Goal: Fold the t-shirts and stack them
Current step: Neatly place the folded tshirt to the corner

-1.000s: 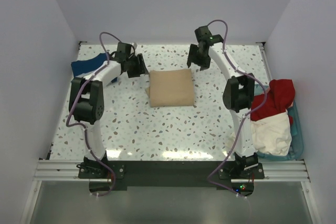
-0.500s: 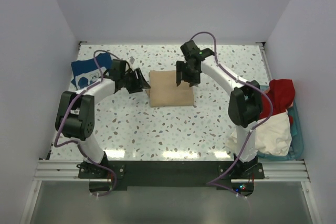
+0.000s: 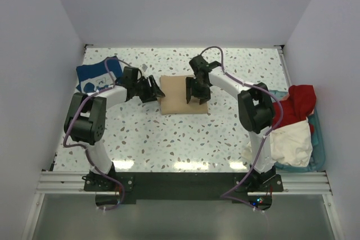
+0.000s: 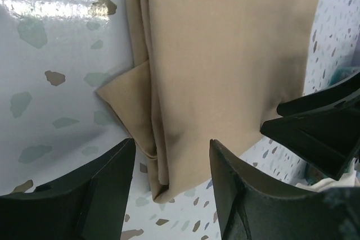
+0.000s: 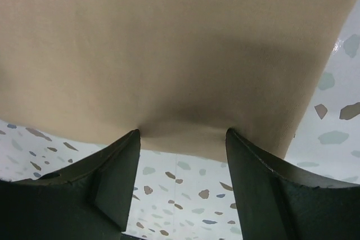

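The folded shirt (image 3: pixel 183 96) lies on the table (image 3: pixel 169 133) between left claw (image 3: pixel 157 90) and right claw (image 3: pixel 195 95); second shirt (image 3: pixel 90 77) well left of both, basket (image 3: pixel 318 133) well right

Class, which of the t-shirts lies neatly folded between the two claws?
The tan-beige t-shirt, a folded square mid-table. The navy t-shirt lies far left; the red t-shirt and white t-shirt are heaped at the right.

Left arm (image 3: pixel 109 94), right arm (image 3: pixel 230 84): white tube links between chunky black joint housings. Thin lilac cable (image 3: pixel 210 48) runs loose along each, looping clear near wrist. Black base blocks (image 3: pixel 101 184) bolted to silver aluminium rail (image 3: pixel 59 182); tiny coloured lights by right base. Left gripper (image 3: pixel 154 90) and right gripper (image 3: pixel 196 95) all black. Fingers (image 4: pixel 107 195) matte black, wedge-shaped, flat-faced, tapering.
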You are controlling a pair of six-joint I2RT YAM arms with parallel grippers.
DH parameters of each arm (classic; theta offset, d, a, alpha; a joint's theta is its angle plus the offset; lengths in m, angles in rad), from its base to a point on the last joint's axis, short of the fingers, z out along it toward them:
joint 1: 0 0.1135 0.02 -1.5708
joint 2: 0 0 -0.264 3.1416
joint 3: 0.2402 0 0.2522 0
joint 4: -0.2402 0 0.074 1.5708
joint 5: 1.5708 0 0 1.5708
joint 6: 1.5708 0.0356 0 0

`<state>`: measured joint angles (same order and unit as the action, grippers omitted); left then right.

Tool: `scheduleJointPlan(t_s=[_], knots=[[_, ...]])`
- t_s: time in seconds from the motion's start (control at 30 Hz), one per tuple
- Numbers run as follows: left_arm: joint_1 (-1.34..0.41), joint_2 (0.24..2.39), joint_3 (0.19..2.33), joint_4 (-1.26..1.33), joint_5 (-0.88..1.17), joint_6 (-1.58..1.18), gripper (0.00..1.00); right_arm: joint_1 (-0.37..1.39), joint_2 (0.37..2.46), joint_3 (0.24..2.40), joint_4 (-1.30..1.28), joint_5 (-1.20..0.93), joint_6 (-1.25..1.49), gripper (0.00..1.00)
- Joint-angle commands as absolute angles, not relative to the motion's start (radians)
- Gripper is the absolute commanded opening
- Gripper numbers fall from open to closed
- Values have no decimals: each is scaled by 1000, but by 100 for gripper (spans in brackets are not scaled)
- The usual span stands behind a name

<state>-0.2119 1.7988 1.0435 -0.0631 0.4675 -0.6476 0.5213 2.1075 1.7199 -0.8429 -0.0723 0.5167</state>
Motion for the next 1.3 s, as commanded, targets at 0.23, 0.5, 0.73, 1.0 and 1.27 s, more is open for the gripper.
scheduleJointPlan(t_s=[0.23,0.5,0.73,1.0,1.27], knots=[[-233,1878,1077,23,448,-663,62,522,2148,1712,-808,-83,503,66],[-245,1920,1083,29,407,-658,64,522,2151,1704,-808,-87,505,66],[-278,1970,1081,12,396,-664,65,520,2149,1707,-808,-92,506,66],[-331,2019,1072,43,393,-699,62,522,2145,1704,-807,-98,508,67],[-339,2014,1110,2,330,-671,0,522,2131,1697,-810,-107,505,67]])
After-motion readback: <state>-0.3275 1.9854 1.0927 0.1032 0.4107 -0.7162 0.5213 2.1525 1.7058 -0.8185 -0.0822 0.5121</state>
